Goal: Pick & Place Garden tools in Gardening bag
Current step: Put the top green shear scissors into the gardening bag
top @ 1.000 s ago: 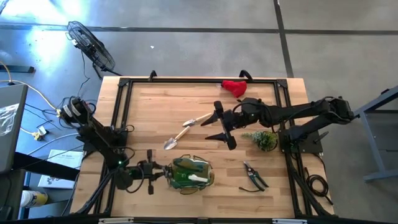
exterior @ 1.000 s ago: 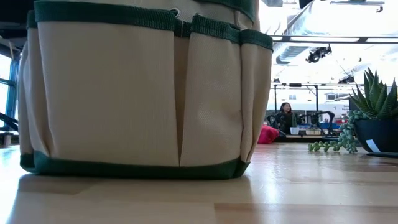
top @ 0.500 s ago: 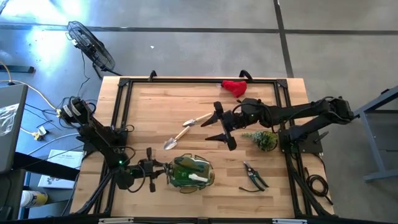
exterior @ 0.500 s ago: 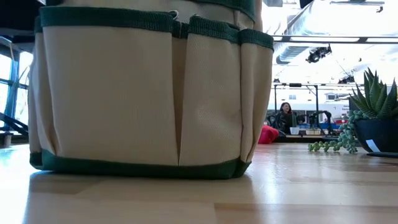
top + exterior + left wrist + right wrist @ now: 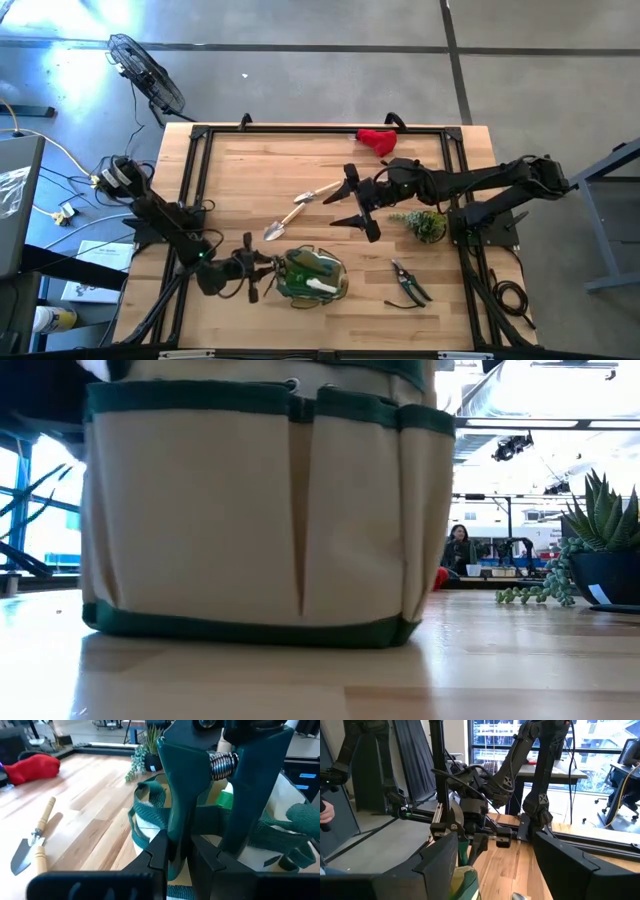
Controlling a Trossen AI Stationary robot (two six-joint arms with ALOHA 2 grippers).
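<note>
The gardening bag [image 5: 312,276], beige with dark green trim [image 5: 260,510], stands on its base near the table's front edge, with a white-and-green item [image 5: 322,287] inside. My left gripper [image 5: 262,275] is at the bag's left rim [image 5: 150,815], shut on green-handled shears [image 5: 182,785]. My right gripper [image 5: 352,205] hovers open over the table's middle. Two wooden-handled trowels [image 5: 298,208] lie left of it. Black pruning shears [image 5: 410,283] lie at the front right, and a red bundle [image 5: 377,140] at the far edge. My left gripper pinches one green handle [image 5: 177,837] of the shears between its two fingers [image 5: 159,851]; the other handle [image 5: 255,785] passes outside the front-side finger. The fingers reach nearly level from the table's left, across the handle. The shears stand about upright, spring [image 5: 222,762] above the fingers, lifted over the bag's rim.
A leafy plant sprig [image 5: 425,224] lies just right of my right gripper. A black metal frame [image 5: 190,180] runs around the tabletop. Bare wood shows between the trowels and the far edge. A person [image 5: 458,545] sits far off in the room behind.
My left gripper has gone toward the table's right edge, up to the bag's left rim, still shut on the shears. The bag has slid a little toward the right along the table.
</note>
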